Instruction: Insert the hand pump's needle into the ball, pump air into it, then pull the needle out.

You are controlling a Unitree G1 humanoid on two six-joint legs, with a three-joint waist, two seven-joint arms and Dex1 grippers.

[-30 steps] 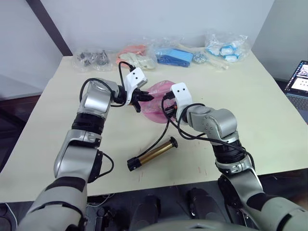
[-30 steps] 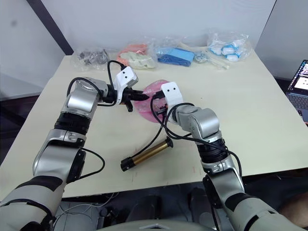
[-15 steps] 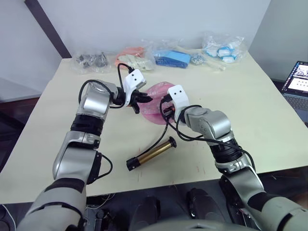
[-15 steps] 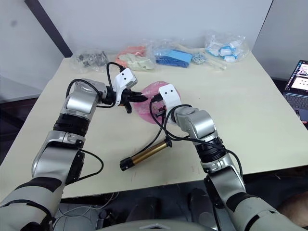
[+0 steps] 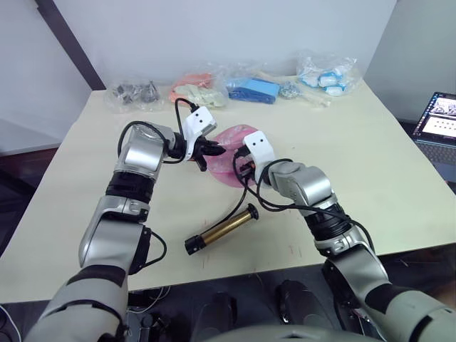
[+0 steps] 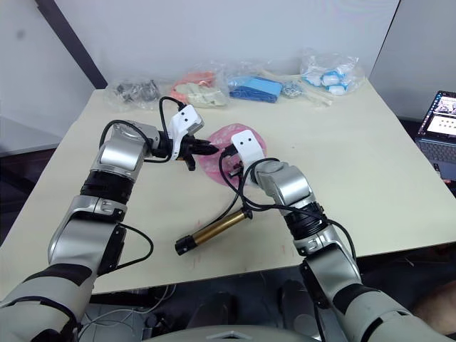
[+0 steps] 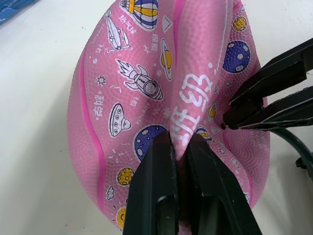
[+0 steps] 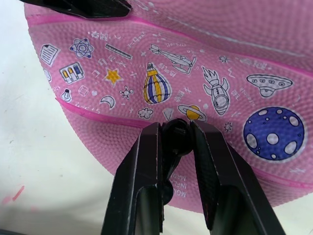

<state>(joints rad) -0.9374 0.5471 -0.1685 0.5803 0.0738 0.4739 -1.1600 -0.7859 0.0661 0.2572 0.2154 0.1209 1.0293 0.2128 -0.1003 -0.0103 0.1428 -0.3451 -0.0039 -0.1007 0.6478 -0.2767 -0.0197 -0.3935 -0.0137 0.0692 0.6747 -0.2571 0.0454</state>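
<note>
Left wrist view shows my left gripper (image 7: 180, 147) clenched on a pinched fold of the sagging pink ball (image 7: 146, 88), which lies mid-bench (image 5: 370, 142). My right gripper (image 8: 175, 142) is closed on the hose's black fitting (needle hidden), pressed at the ball's skin. The pump (image 5: 222, 230) lies flat nearer me. Against a second ago, my right gripper sits slightly lower; grips unchanged.

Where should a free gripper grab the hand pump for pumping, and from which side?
Grip the brass barrel of the hand pump at mid-length, coming straight down from above. It lies flat on the table, clear on both long sides, so fingers can straddle it. Avoid the end where the hose leaves it toward the ball: the right gripper holds the needle fitting there, and the left gripper pinches the ball.
</note>
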